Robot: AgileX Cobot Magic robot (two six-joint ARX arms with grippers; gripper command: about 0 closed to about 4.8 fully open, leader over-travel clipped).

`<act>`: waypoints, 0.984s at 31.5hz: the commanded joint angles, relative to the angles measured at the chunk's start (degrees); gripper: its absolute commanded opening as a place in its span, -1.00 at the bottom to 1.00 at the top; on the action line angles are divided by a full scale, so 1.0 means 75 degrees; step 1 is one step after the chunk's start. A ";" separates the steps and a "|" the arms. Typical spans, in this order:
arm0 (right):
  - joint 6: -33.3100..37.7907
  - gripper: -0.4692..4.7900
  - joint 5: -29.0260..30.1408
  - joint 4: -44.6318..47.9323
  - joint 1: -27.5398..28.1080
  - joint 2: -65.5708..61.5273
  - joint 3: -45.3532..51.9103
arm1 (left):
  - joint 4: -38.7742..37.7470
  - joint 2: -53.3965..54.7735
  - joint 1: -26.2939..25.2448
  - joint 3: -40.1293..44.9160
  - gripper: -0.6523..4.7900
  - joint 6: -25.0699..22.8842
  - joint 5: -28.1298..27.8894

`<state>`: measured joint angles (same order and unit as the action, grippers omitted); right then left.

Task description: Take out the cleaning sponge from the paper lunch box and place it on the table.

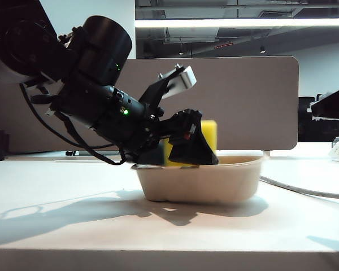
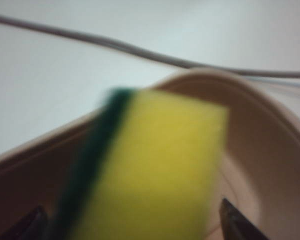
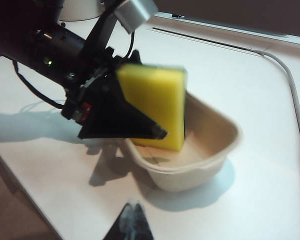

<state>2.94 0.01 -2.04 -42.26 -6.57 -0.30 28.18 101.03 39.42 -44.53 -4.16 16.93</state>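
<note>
White table, sponge between left gripper fingers

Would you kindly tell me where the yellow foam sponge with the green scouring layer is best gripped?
Grip the yellow foam sponge across its two broad faces, coming from the box's open top: it stands on edge in the beige pulp lunch box, its upper half clear of the rim. The open left gripper already straddles it.

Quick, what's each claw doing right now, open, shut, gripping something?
Left gripper: open wide, jaws either side of the cleaning sponge standing in the paper lunch box; no grip yet.
Right gripper: away from the box; shut, holding nothing.
</note>
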 commanded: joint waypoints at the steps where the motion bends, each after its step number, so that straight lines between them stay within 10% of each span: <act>1: 0.0003 -0.84 -0.0006 0.0102 -0.0003 0.0003 -0.0015 | -0.0259 -0.0035 0.0012 -0.0050 0.22 0.0009 0.0006; 4: 0.0003 -0.84 0.0000 0.0102 -0.0009 0.0003 -0.0015 | -0.0076 -0.0047 0.0012 -0.0050 -0.81 0.0015 -0.0207; 18: 0.0003 -0.84 -0.0006 0.0099 -0.0006 0.0003 -0.0015 | 0.1102 -0.0886 0.0012 -0.0058 -0.78 0.0420 -0.0117; 27: 0.0003 -0.84 -0.0006 0.0099 -0.0006 0.0003 -0.0015 | -0.2005 -0.2556 -0.0006 -0.0058 -0.73 0.0128 -0.5234; 31: 0.0003 -0.84 -0.0006 0.0099 -0.0006 0.0003 -0.0015 | -0.2961 -0.2984 -0.0006 -0.0058 0.06 -0.0012 -0.5432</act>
<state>2.94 0.01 -2.04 -42.24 -6.57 -0.30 8.58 79.46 39.22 -44.93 -3.09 -24.43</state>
